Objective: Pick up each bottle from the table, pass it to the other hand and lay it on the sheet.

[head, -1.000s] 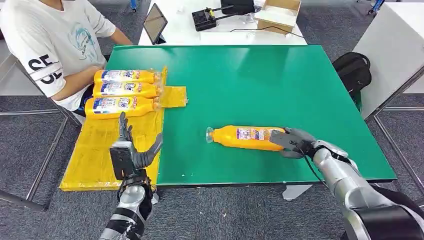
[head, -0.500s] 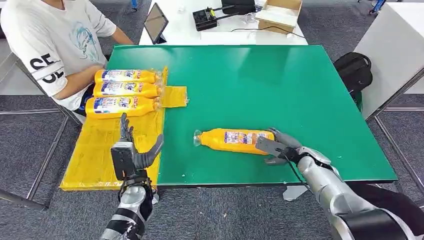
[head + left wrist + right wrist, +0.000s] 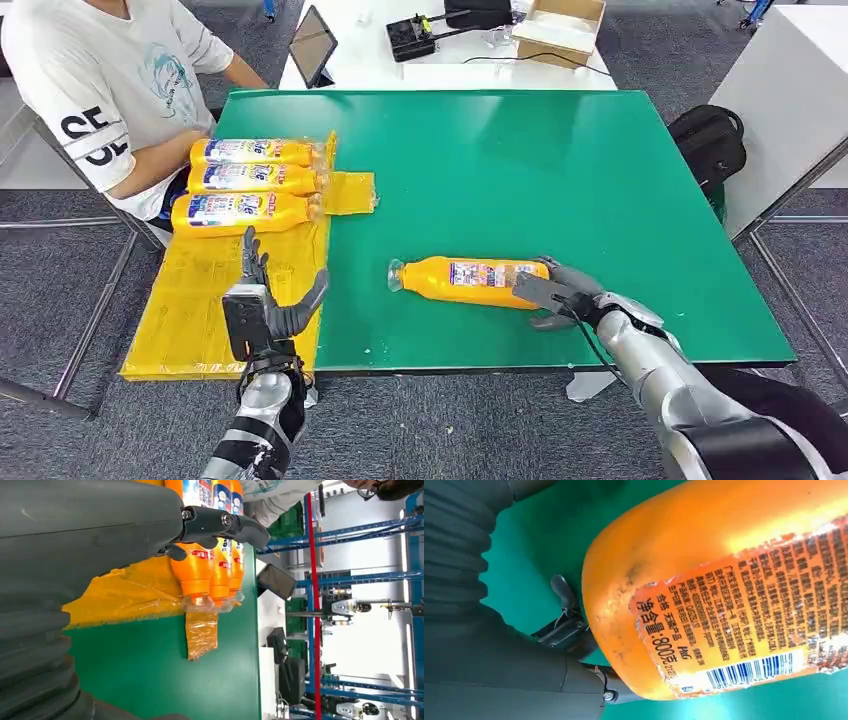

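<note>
An orange bottle (image 3: 468,281) is seen on its side at the green table (image 3: 560,160), toward the near edge and a little right of the middle, with its clear cap end pointing left and its base pointing right. The right hand (image 3: 556,293) is placed at the base end of this bottle, with its fingers open around the rounded bottom from the near and far sides; in the right wrist view the bottle's base (image 3: 724,590) is pressed close against the hand (image 3: 574,645), with a thumb under it, but the hand is opened, so the bottle is judged to be let go, though whether it is lifted off the table or resting on it cannot be told. The left hand (image 3: 268,300) is held upright over the near edge of the yellow sheet (image 3: 190,310), well to the left of the bottle, with fingers spread apart and nothing held. The sheet is laid over the left part of the table. On its far end three more orange bottles (image 3: 250,183) are laid side by side, touching, with caps pointing right. Just to the left of them a person in a white shirt (image 3: 100,80) is seated. Beyond the far edge of the table, a white desk (image 3: 350,60) is seen bearing a tablet (image 3: 310,42) and a cardboard box (image 3: 558,24).
</note>
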Controlling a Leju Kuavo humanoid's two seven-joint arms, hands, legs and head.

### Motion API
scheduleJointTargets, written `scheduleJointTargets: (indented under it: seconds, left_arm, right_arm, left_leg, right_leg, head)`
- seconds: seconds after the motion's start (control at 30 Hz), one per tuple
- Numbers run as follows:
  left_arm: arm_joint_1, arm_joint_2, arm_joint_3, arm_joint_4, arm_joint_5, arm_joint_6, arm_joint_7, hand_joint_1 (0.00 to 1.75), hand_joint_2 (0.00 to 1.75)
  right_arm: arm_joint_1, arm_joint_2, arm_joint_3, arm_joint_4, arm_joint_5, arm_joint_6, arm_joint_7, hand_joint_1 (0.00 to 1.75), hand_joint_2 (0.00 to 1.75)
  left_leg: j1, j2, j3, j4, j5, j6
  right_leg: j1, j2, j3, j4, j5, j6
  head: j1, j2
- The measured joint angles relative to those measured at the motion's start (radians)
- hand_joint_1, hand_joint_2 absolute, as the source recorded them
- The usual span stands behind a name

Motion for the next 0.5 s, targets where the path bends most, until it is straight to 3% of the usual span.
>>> scheduleJointTargets:
  seconds: [0.27, 0.5]
  left_arm:
    - [0.003, 0.0, 0.004, 0.0, 0.0, 0.002, 0.0, 0.0, 1.75]
    - [0.012, 0.0, 0.01, 0.0, 0.0, 0.002, 0.0, 0.0, 1.75]
  right_arm:
    - [-0.01, -0.011, 0.0, -0.006, -0.011, 0.014, -0.019, 0.0, 1.75]
    - [-0.063, -0.071, 0.002, -0.035, -0.043, 0.09, -0.05, 0.0, 1.75]
  left_leg:
    - [0.0, 0.0, -0.001, 0.0, 0.0, 0.0]
    - [-0.001, -0.001, -0.003, 0.0, 0.001, 0.001]
  right_leg:
    - [0.0, -0.001, 0.0, 0.0, 0.0, 0.0]
    - [-0.001, -0.001, -0.002, 0.0, 0.0, 0.0]
  head:
    - [0.0, 0.0]
    - [0.0, 0.0]
